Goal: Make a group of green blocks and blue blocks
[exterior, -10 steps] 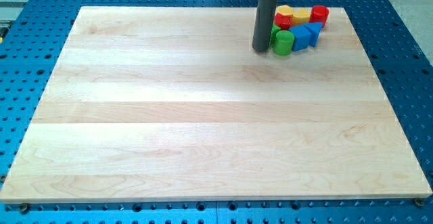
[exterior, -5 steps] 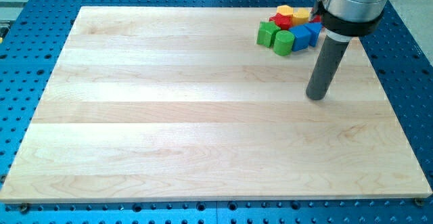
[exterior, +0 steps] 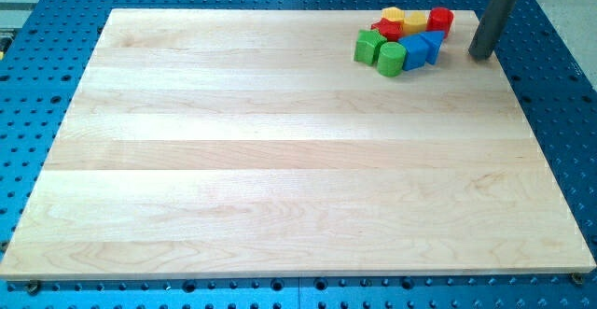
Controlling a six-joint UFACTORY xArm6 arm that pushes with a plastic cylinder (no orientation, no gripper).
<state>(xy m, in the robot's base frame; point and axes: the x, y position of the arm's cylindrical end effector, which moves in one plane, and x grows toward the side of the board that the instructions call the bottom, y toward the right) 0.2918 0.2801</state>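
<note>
Two green blocks (exterior: 369,45) (exterior: 391,59), two blue blocks (exterior: 414,51) (exterior: 432,44), two yellow blocks (exterior: 393,16) (exterior: 415,21), two red blocks (exterior: 440,20) (exterior: 389,29).

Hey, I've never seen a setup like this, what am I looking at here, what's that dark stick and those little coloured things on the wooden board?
This is a single camera view looking down at a slant on a pale wooden board lying on a blue perforated table. The dark stick is the end of a robot arm: a plain rod with no gripper, so nothing is held. It only pushes things by sliding. My tip rests near the board's edge at the view's top right, just right of the blocks and apart from them.

The blocks sit in one tight cluster: a green star-shaped block, a green cylinder, two blue blocks, with yellow blocks and red blocks behind them.
</note>
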